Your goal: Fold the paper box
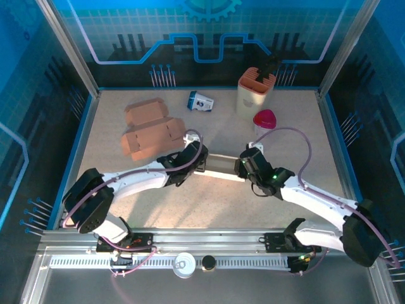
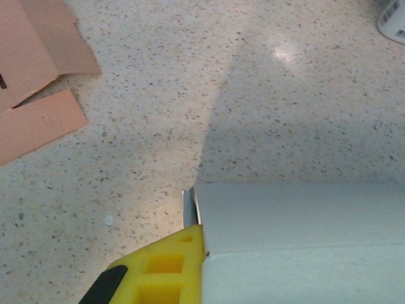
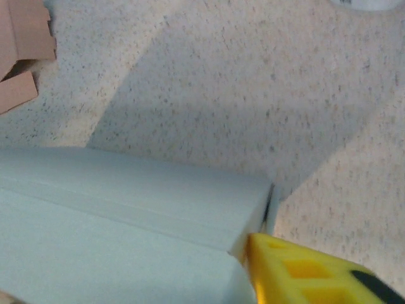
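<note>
Nearest of all, on the rail at the table's [image 1: 209, 209] near edge and well short of the box [image 1: 218, 167], sit one tin [image 1: 185, 263] and one black knob [image 1: 208, 262], side by side.

The box is a single long white piece held up above mid-table, with one arm at each end. The left gripper [image 1: 195, 159] is pressed together on the box's left end. In the left wrist view its yellow finger [image 2: 166, 269] sits tight against the box's edge. The right gripper [image 1: 245, 166] meets the box's right end. In the right wrist view its yellow finger [image 3: 297, 269] touches the corner, but whether it is pinching cannot be told.

Beyond the box and to its left lies brown cardboard [image 1: 149, 130], seemingly two flat pieces, one behind the other. The nearer piece's corner comes just beside the left gripper and is the closest thing crowding the box.

Beyond the box's right end, near the right gripper, stands one white cup with a pink domed lid [image 1: 264, 119]. Just behind that is one beige holder [image 1: 255, 92] with an orange top.

Farther back, straight beyond the box, lies one small blue-and-white packet [image 1: 200, 101], well apart from it.
</note>
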